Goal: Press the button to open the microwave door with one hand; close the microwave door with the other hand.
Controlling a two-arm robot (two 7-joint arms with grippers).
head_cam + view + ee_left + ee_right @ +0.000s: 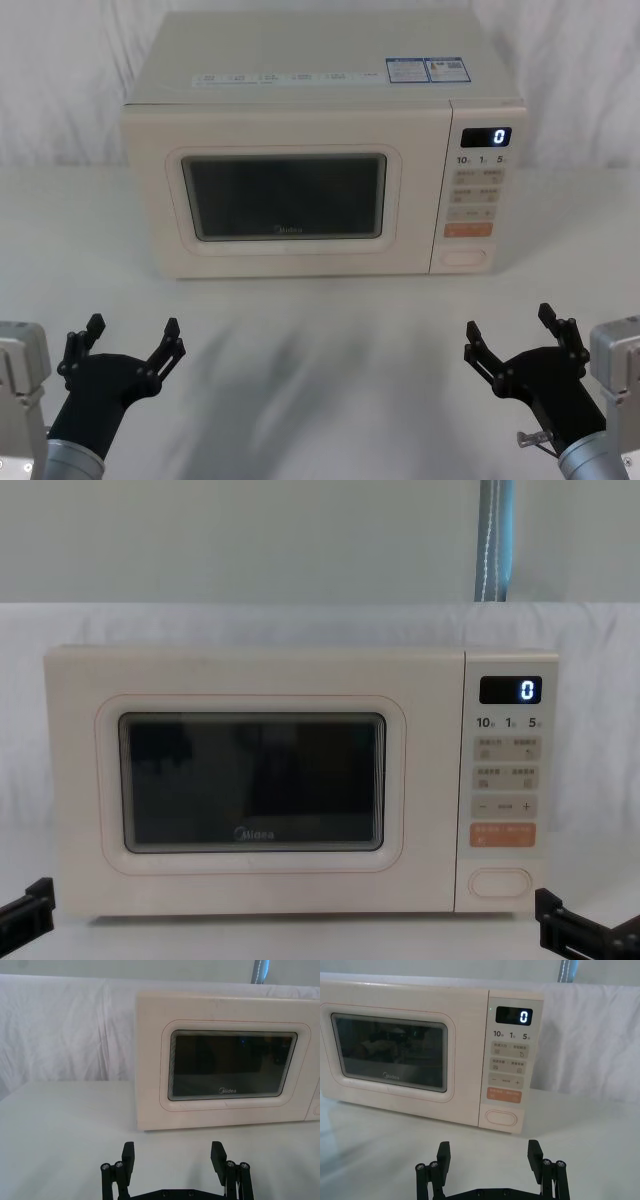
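Note:
The cream microwave stands at the back of the white table, its display showing a blue "0". Its door with the dark window is shut flush. The wide cream button sits lowest on the control panel, below the orange key; it also appears in the right wrist view and chest view. My left gripper hovers open near the table's front left, well short of the door. My right gripper hovers open at the front right, in front of the panel and apart from it. Nothing lies between either pair of fingers.
A white cloth covers the table and hangs behind the microwave. Open tabletop lies between the grippers and the microwave's front. A grey-blue pole rises behind the oven at the right.

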